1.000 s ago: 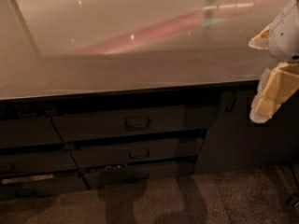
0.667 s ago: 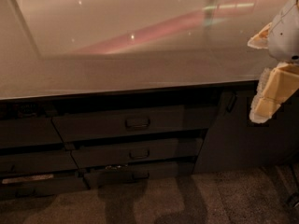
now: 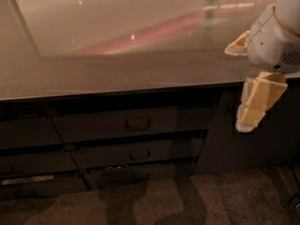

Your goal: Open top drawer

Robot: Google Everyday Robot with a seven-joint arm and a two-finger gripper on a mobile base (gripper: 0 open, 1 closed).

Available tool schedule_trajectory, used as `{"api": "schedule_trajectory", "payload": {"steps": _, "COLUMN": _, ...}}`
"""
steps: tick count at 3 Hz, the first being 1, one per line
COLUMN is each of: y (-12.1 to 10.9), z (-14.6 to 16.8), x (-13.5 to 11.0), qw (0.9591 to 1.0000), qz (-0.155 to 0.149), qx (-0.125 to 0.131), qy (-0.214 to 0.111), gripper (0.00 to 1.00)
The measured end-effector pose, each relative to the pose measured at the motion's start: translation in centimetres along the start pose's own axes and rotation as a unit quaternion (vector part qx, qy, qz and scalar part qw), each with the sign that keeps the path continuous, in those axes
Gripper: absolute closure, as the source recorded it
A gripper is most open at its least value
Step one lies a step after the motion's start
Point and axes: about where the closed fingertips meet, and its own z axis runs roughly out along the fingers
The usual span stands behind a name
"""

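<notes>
The top drawer (image 3: 93,126) is the widest dark grey front just under the counter edge, left of centre, with a small dark loop handle (image 3: 137,124) in its middle. It is shut, flush with the cabinet face. My gripper (image 3: 242,86), white with pale yellow fingers (image 3: 257,100), hangs at the right edge, in front of the counter's lip and well to the right of the handle. Its jaws stand apart and hold nothing. It touches neither the drawer nor the handle.
A glossy grey countertop (image 3: 117,64) fills the upper half. Two narrower dark drawers (image 3: 136,154) sit below the top one. More dark drawers (image 3: 28,134) flank them on the left, and a dark cabinet side (image 3: 262,149) stands on the right. Speckled floor (image 3: 187,200) lies below.
My gripper has shifted a little to the left, toward the drawers. The drawers have not moved.
</notes>
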Motion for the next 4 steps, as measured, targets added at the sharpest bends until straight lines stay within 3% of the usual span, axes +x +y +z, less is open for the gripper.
{"api": "schedule_trajectory", "payload": {"steps": 1, "y": 1.4, "z": 1.2, "x": -2.4, "qw": 0.9987, "qz": -0.043, "qx": -0.022, "qy": -0.019, "gripper": 0.0}}
{"api": "schedule_trajectory", "payload": {"steps": 2, "y": 1.4, "z": 1.2, "x": -2.4, "qw": 0.9987, "qz": -0.043, "qx": -0.022, "qy": -0.019, "gripper": 0.0}}
{"api": "schedule_trajectory", "payload": {"steps": 4, "y": -0.3, "z": 7.2, "x": 0.9, "qw": 0.9942, "qz": 0.004, "qx": -0.105, "qy": -0.022, "gripper": 0.0}}
